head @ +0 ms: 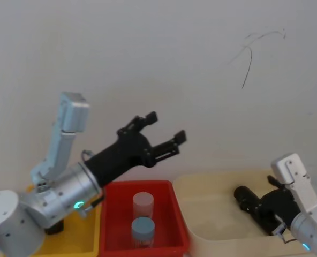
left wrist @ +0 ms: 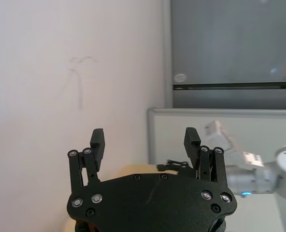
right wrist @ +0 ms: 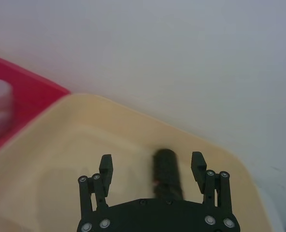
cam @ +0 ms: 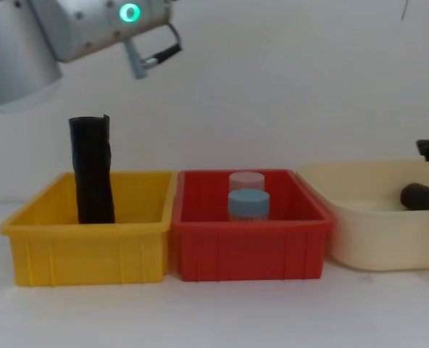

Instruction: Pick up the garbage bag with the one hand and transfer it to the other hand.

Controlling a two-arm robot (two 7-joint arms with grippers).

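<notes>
1. White bench [cam: 214,312] carries three bins in a row: yellow bin [cam: 84,250] on the left, red bin [cam: 247,250] in the middle with its rim against the yellow one, cream tub [cam: 377,243] just beside on the right.
2. Red bin: two upright jars, blue-lidded jar [cam: 248,204] in front, pale-lidded jar [cam: 246,180] just behind.
3. Yellow bin: black roll [cam: 91,170] standing upright.
4. White wall behind, with a thin dark scribble [head: 249,56].
</notes>
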